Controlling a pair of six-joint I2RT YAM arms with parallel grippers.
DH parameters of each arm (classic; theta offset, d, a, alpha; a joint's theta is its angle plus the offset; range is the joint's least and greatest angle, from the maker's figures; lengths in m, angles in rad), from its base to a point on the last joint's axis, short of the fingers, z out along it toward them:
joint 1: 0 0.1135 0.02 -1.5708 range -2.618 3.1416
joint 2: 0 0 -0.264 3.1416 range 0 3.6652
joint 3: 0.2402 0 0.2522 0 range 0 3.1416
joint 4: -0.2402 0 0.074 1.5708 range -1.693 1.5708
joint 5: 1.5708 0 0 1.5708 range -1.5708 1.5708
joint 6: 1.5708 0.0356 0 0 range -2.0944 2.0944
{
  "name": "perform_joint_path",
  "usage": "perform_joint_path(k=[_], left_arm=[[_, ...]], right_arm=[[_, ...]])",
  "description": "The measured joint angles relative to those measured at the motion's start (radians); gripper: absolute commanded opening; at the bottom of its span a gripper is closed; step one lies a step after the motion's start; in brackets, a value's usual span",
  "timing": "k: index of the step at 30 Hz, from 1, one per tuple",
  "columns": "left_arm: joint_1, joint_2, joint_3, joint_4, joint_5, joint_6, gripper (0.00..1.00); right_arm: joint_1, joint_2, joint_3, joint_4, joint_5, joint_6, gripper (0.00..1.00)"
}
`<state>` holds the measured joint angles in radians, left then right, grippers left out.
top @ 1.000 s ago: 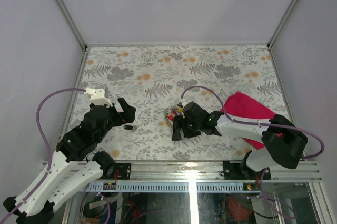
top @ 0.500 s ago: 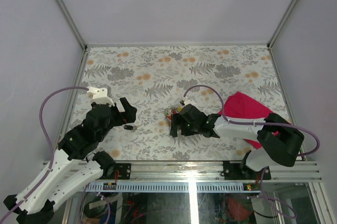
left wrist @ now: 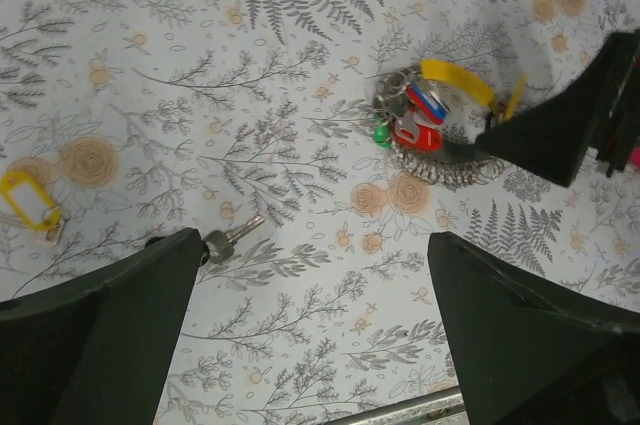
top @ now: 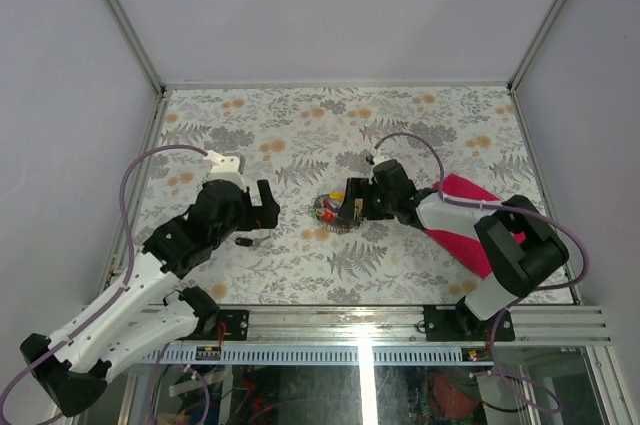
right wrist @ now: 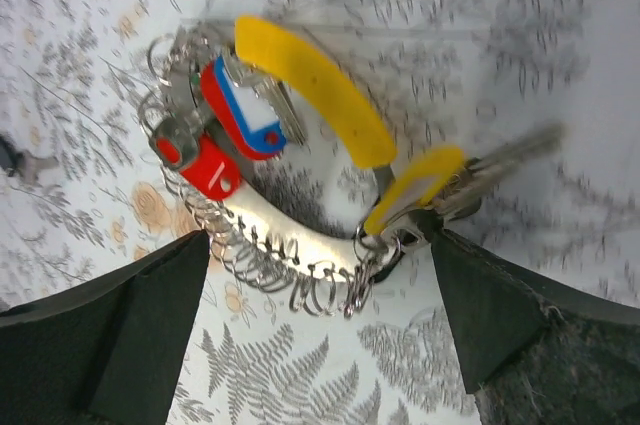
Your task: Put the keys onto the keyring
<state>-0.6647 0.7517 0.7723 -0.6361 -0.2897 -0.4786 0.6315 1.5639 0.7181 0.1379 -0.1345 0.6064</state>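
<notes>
**Flowered surface [top: 420, 125]: two keys lie apart from the keyring [right wrist: 290, 237]**

Near the middle of the surface the keyring lies flat. Keys with red, blue and yellow heads are gathered on it or against it. I cannot tell for each one if it is really threaded. My right gripper [right wrist: 320, 235] hovers over this bunch with its fingers spread wide, one on each side, and it pinches nothing. One of the two loose keys has a dark head and lies well apart from the bunch. It lies on the surface well below my left gripper [left wrist: 315, 245], which is also spread wide and empty. A magenta cloth [top: 472, 195] lies partly under my right arm and has no part in this work.

I judge that the step in hand is to fetch the dark-headed key. The next move calls for care, because this key is thin and lies flat on the surface. My left gripper must come down with one finger on each side of the head and close low, without pushing the key away. After that, my right gripper would need to hold the keyring steady, so that the hole of the key can meet the opening of the ring.
</notes>
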Motion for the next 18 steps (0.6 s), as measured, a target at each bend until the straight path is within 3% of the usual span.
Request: perform_joint_path(k=[4,8,11,18], left_arm=[[0.0,0.064,0.001,0.058,0.05,0.027,0.99],[-0.008,0.154,0.01,0.113,0.098,0.06,0.97],[-0.057,0.241,0.03,0.162,0.1,0.077,0.94],[-0.205,0.519,0.138,0.28,0.096,0.1,0.78]], right_arm=[[-0.092,0.046,0.052,0.02,-0.097,-0.042,1.0],[-0.177,-0.018,0.041,-0.012,-0.088,-0.05,1.0],[-0.195,-0.184,0.004,-0.096,-0.041,-0.048,0.97],[-0.192,-0.638,-0.113,-0.266,0.055,0.019,0.77]])
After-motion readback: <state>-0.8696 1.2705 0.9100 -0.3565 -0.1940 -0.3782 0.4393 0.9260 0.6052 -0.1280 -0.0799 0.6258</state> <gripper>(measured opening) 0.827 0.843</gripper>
